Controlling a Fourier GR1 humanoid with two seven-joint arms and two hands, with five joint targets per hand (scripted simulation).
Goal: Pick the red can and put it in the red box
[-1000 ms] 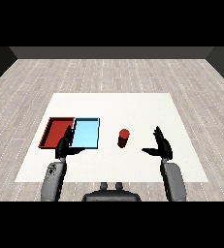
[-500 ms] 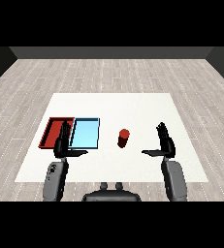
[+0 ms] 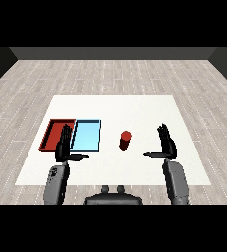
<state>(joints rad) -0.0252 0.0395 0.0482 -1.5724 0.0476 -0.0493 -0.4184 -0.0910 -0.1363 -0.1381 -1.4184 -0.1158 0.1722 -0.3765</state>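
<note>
The red can (image 3: pixel 125 140) stands upright on the table (image 3: pixel 134 108), right of the light blue tray (image 3: pixel 87 136); the right hand (image 3: pixel 167 145) is spread, apart from it; the left hand (image 3: pixel 64 147) is spread too.

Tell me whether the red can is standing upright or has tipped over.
Upright. The red can stands on its base on the table, taller than wide, apart from both trays and both hands.

The white table (image 3: pixel 134 106) occupies the centre of the frame, set on a grey plank floor (image 3: pixel 110 74). Three items rest directly on it. The red tray (image 3: pixel 51 134) lies at centre left, with the light blue tray (image 3: pixel 87 135) touching its right side. The red can (image 3: pixel 125 140) stands upright near frame centre, right of the blue tray and apart from it
</note>
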